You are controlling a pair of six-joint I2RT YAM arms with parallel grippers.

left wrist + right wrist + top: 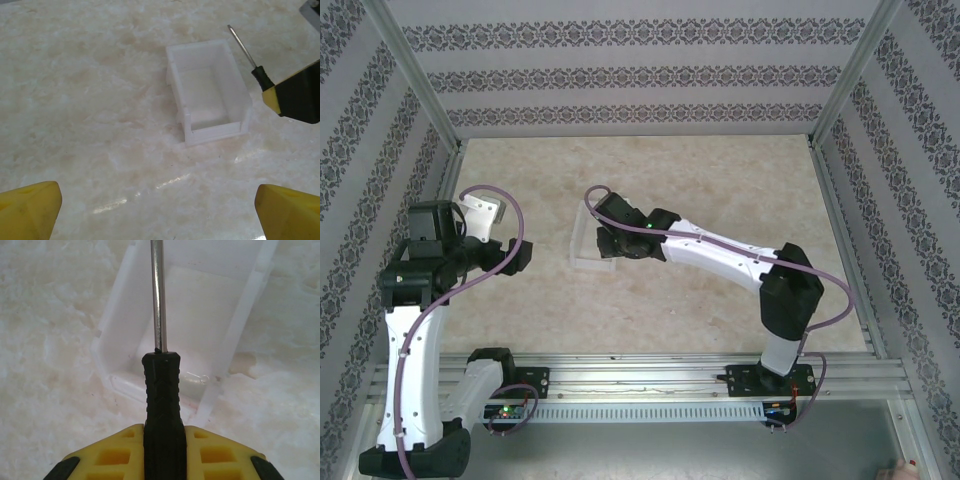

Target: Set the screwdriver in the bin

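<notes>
Right pincer (162, 452) is clamping the screwdriver (161, 390) by its black handle, with yellow pads pressing in on both sides of it. The thin metal shaft is sticking straight out ahead of the pincer and is lying over the open top of the bin (240, 325) in the right wrist view. The screwdriver is hanging in the air above the bin and is not resting inside it. From the left wrist view it is slanting along above the bin's right wall, with the tip reaching past the far right corner. Cannot tell whether the shaft is touching the wall.

The bin is sitting upright on the pale marbled counter (720, 190), a bit left of centre and about midway between near and far. In the top view the right arm is stretching from its base at the near right across to the left, with its wrist over the bin.

Left pincer (160, 215) is gaping wide, gripping nothing, one yellow fingertip in each bottom corner of its own view. It is hovering over bare counter, well apart from the bin on its right.
</notes>
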